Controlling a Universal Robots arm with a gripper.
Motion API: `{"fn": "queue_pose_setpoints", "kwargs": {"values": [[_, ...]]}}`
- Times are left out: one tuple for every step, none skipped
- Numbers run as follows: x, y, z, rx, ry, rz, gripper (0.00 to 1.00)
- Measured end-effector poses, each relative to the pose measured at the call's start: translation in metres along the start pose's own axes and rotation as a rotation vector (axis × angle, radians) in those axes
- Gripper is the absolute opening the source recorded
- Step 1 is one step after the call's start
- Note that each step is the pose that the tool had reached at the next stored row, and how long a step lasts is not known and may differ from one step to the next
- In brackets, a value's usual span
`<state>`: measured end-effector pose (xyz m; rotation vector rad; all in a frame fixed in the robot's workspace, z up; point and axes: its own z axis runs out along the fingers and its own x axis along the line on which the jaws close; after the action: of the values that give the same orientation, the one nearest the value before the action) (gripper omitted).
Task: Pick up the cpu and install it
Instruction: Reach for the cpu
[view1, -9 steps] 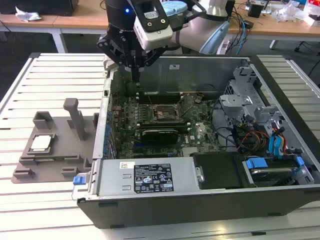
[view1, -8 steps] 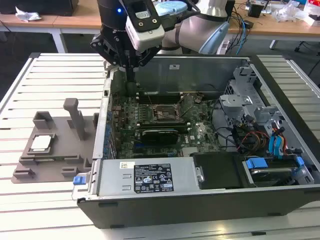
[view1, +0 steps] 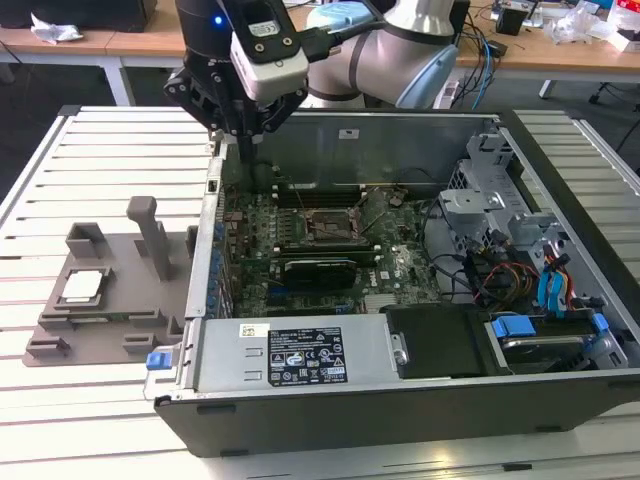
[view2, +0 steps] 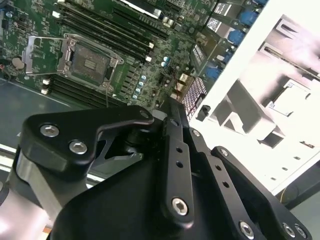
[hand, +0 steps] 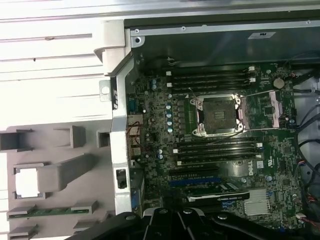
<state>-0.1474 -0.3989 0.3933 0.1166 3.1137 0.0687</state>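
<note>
The cpu (view1: 82, 287), a small flat square with a pale top, lies in a recess of the grey plastic tray (view1: 112, 322) at the exterior view's left; the first wrist view shows it as a bright square (hand: 27, 181). My gripper (view1: 245, 158) hangs over the rear corner of the open computer case (view1: 400, 400) on the tray's side, well above and behind the cpu. Its black fingers (view2: 172, 150) look shut with nothing between them. The black motherboard socket (view1: 325, 228) in its metal frame shows in both wrist views (hand: 218, 116) (view2: 90, 62), bare inside.
Upright posts (view1: 150, 230) stand on the tray beside the cpu. The case wall (view1: 205, 250) separates tray and motherboard. Memory slots (hand: 210, 80) flank the socket. Drive cages and cables (view1: 520, 260) fill the case's far side. A slatted white table (view1: 100, 140) carries everything.
</note>
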Motion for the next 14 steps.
{"fn": "queue_pose_setpoints", "kwargs": {"values": [[0.0026,-0.0002,0.0,-0.0001,0.0,0.0,0.11],[0.0053,-0.0004,-0.0001,0.0,0.0,0.0,0.11],[0.0084,-0.0006,-0.0002,0.0,0.0,0.0,0.11],[0.0117,-0.0009,-0.0003,-0.0001,0.0,0.0,0.11],[0.0132,-0.001,-0.0003,-0.0001,-0.0001,0.0,0.11],[0.0169,-0.0012,-0.0004,-0.0001,0.0,0.0,0.11],[0.0226,-0.0017,-0.0006,-0.0001,0.0,0.0,0.11],[0.0274,-0.002,-0.0007,-0.0001,-0.0001,0.0,0.11],[0.0292,-0.0022,-0.0007,-0.0001,0.0,0.0,0.11],[0.0325,-0.0024,-0.0008,-0.0002,0.0,0.0,0.11],[0.0351,-0.0026,-0.0008,-0.0001,-0.0001,0.0,0.11],[0.0369,-0.0027,-0.0008,-0.0001,-0.0001,0.0,0.11],[0.0402,-0.003,-0.001,-0.0001,-0.0001,0.0,0.11],[0.0437,-0.0033,-0.001,-0.0001,0.0,0.0,0.11]]}}
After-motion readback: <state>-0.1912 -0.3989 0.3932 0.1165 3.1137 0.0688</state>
